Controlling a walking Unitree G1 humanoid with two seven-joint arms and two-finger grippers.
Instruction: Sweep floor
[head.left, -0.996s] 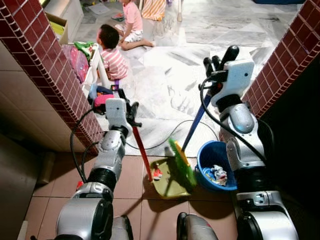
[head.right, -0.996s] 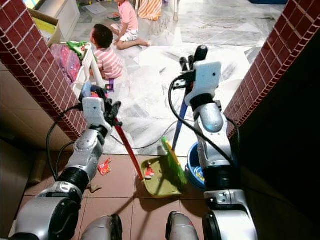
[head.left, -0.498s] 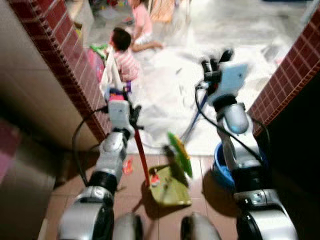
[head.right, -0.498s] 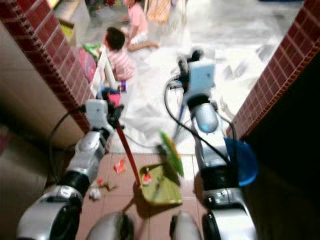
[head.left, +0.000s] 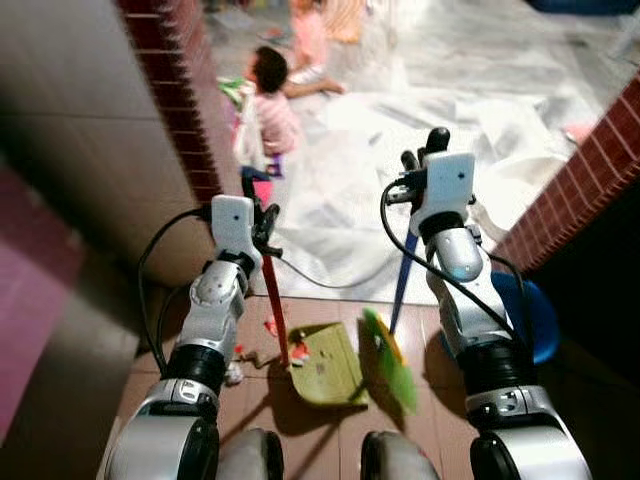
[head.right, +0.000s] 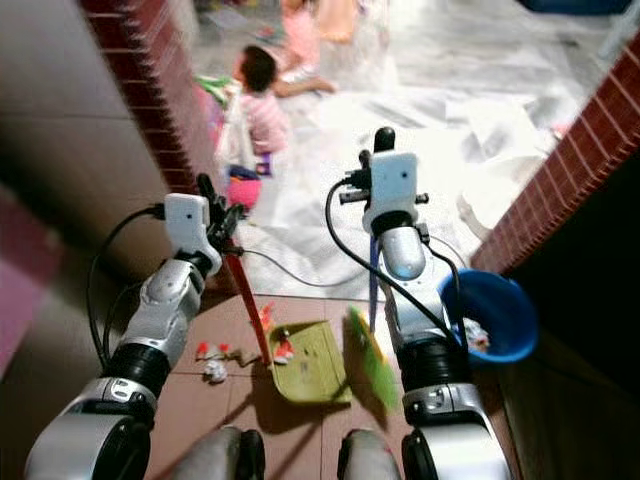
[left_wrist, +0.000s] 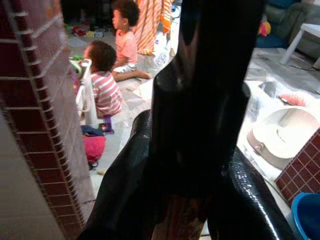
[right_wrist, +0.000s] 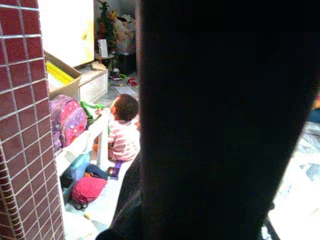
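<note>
Dustpan (head.left: 325, 362), yellow-green, sits on brown floor tiles (head.left: 270, 420) just ahead of robot's feet; its red handle (head.left: 272, 305) rises to L gripper (head.left: 262, 222), fingers clamped round it. Broom (head.left: 392, 358) w/ green bristles just right of pan, blue shaft (head.left: 404, 278) up to R gripper (head.left: 420, 160), closed on it. Paper scraps (head.left: 236, 372) lie left of pan, 1 red bit (head.left: 271, 326) at handle base. Blue bucket (head.left: 533, 315) behind R arm.

R eye: same layout; bucket (head.right: 497, 312) holds crumpled litter (white). 2 children (head.right: 262, 95) sit on pale floor beyond brick-tiled wall.

L wrist: black fingers (left_wrist: 125, 185) wrap handle close-up; children beyond.

R wrist: dark shaft up close; 1 child (right_wrist: 122, 131) by pink bag.
</note>
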